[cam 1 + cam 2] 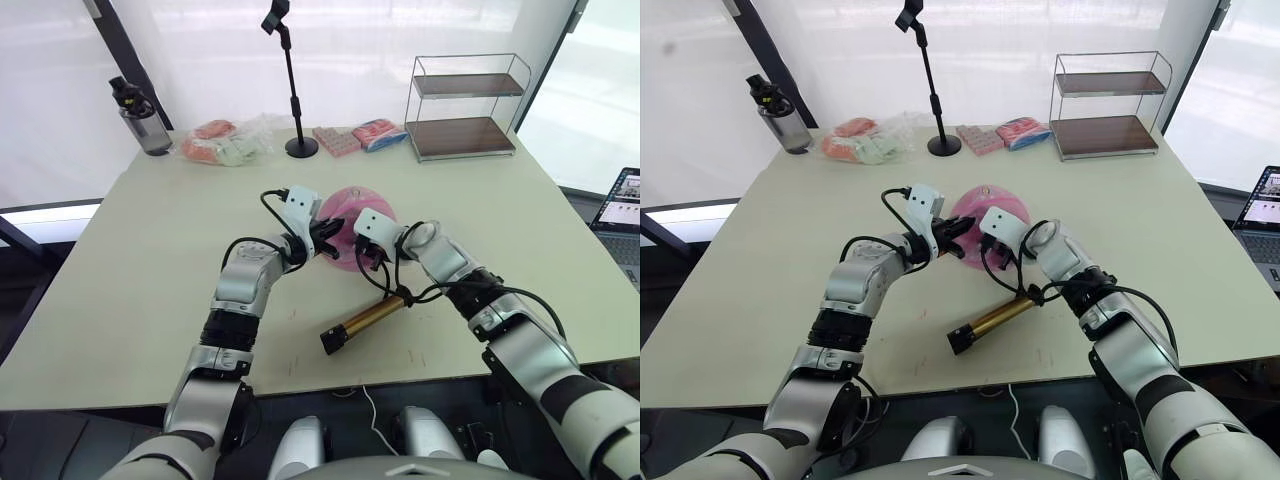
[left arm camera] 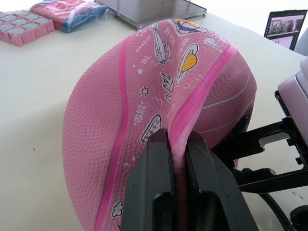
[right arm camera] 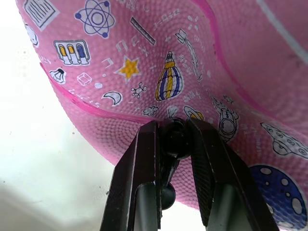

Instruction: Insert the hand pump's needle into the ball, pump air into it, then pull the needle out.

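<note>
We pinch a fold of the limp ball in our left gripper; our right gripper clamps the needle fitting against its skin. Insertion looks about done. Pumping and withdrawal remain, the hand pump lying just in front of the ball, nearer us.

Both arms are built of silver-grey metallic shells broken by black ribbed joint sections. Each wrist is capped by a white, boxy camera housing. Black cables are looped loosely along both forearms and past the wrists. The left gripper and right gripper are each fitted with two matte black, flat-sided fingers, moulded with recessed channels.
</note>
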Controlling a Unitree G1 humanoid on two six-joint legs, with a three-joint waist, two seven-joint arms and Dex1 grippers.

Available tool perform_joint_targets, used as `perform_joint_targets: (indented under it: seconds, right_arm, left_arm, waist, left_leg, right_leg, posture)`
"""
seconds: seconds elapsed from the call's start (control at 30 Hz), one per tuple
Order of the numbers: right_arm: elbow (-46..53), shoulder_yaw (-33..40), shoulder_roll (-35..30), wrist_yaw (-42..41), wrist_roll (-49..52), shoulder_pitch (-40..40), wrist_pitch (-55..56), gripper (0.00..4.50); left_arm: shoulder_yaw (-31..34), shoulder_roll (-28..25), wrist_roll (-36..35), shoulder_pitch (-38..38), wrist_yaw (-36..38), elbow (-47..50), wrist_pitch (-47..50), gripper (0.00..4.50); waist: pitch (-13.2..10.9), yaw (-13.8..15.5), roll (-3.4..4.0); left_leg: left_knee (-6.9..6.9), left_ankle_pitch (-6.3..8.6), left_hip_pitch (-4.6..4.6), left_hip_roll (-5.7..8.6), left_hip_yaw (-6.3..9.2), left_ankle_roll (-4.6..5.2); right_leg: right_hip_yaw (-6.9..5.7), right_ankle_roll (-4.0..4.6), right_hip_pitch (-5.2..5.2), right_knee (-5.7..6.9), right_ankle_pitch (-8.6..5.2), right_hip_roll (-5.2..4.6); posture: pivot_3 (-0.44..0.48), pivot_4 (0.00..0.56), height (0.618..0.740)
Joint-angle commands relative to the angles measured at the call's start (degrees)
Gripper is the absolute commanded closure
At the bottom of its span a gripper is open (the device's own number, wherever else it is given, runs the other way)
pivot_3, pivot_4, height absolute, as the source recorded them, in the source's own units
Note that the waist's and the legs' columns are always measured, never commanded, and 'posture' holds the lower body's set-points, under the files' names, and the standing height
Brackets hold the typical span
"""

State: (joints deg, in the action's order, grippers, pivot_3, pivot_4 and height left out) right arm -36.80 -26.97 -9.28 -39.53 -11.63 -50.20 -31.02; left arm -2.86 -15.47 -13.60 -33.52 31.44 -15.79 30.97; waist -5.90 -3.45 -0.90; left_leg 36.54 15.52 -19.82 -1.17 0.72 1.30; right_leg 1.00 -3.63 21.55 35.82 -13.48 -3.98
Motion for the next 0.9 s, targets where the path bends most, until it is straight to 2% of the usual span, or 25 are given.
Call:
perform_joint_targets:
  seconds: [0.03,0.17,0.33,0.47,0.73,0.77,0.8,0.9]
  right_arm:
    - [-0.6,0.4,-3.0,2.0,-2.1,3.6,-2.3,4.19]
    - [9.5,1.7,-5.5,0.4,-1.6,5.7,-5.5,4.19]
    - [21.8,2.4,-8.7,-1.5,-0.7,8.7,-9.1,4.19]
    - [26.2,2.3,-9.6,-1.6,-0.3,9.7,-11.4,4.19]
    - [27.6,2.7,-10.2,-0.3,0.1,11.3,-9.7,4.19]
    - [27.4,3.2,-10.0,0.0,0.4,11.3,-9.1,3.1]
    - [27.3,3.5,-9.9,0.1,0.6,11.3,-8.7,2.79]
    - [27.7,4.3,-9.9,0.3,1.3,11.5,-7.5,1.33]
  left_arm:
    - [-2.1,-0.4,2.1,2.1,0.0,-4.3,3.0,4.5]
    - [-2.1,-0.5,2.3,2.1,0.2,-4.4,2.8,4.5]
    - [-2.3,-0.4,2.5,1.7,0.7,-5.0,2.2,4.5]
    - [-2.4,-0.1,2.6,1.4,0.9,-5.3,1.9,4.5]
    - [-2.7,-0.1,2.9,1.1,1.2,-5.6,1.3,4.5]
    - [-2.7,-0.1,2.9,1.1,1.2,-5.7,1.3,4.5]
    - [-2.7,-0.1,2.9,1.0,1.2,-5.8,1.2,4.5]
    - [-2.8,-0.1,3.0,1.0,1.3,-5.8,1.2,4.5]
  waist:
    - [-0.1,0.1,-0.02]
    - [-0.5,0.4,-0.03]
    - [-1.3,1.3,0.33]
    - [-1.6,1.6,0.44]
    - [-2.0,2.0,0.29]
    - [-2.0,2.1,0.26]
    - [-2.1,2.2,0.26]
    - [-2.2,2.3,0.25]
  left_leg:
    - [0.0,0.0,0.0,0.01,0.01,0.0]
    - [0.0,0.0,-0.08,0.08,0.09,0.0]
    - [-0.01,-0.06,-0.44,0.27,0.29,0.05]
    - [-0.01,-0.4,-1.03,0.57,0.77,-0.26]
    - [-0.01,-0.42,-1.16,0.64,1.05,-0.28]
    - [-0.01,-0.42,-1.18,0.64,1.07,-0.29]
    - [-0.01,-0.43,-1.19,0.64,1.1,-0.3]
    - [-0.01,-0.45,-1.21,0.64,1.12,-0.33]
  right_leg:
    - [-0.01,0.0,0.0,0.0,0.0,0.0]
    - [-0.05,0.0,0.02,0.0,0.0,-0.04]
    - [-0.18,-0.01,0.3,-0.01,-0.01,-0.06]
    - [-0.53,-0.23,0.68,-0.01,0.13,-0.13]
    - [-0.79,-0.03,0.67,-0.06,0.01,-0.17]
    - [-0.81,-0.07,0.67,-0.06,0.04,-0.17]
    - [-0.84,-0.18,0.67,-0.06,0.1,-0.17]
    - [-0.87,-0.2,0.68,-0.07,0.11,-0.17]
  posture:
    - [0.0,0.15,0.74]
    - [0.0,0.15,0.74]
    - [0.0,0.15,0.74]
    - [0.0,0.15,0.74]
    - [0.0,0.15,0.74]
    - [0.0,0.15,0.74]
    - [0.0,0.15,0.74]
    - [0.0,0.15,0.74]
